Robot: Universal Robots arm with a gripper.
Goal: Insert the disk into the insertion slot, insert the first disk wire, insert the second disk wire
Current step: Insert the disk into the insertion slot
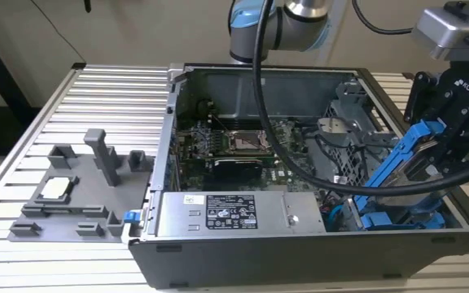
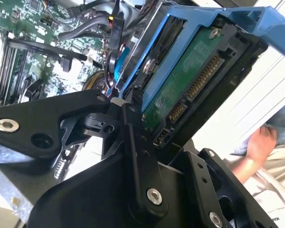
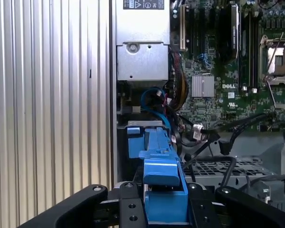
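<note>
The pincer (image 1: 442,155) is clamped on the disk (image 2: 187,85), which hangs tilted in its blue frame (image 1: 391,160) between the fingers (image 2: 135,142). Just below the pincer lies the slot (image 1: 380,221) in the case (image 1: 300,259) corner, the disk's lower end close over its blue fittings (image 1: 414,220); whether they touch I cannot tell. Beyond the pincer, outside the case, a person's hand (image 2: 261,142) shows in the second wrist view.

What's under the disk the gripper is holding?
Below the tilted disk, held in the gripper, sits the blue-fitted insertion slot in the case's corner. Its floor is hidden by the disk.
</note>
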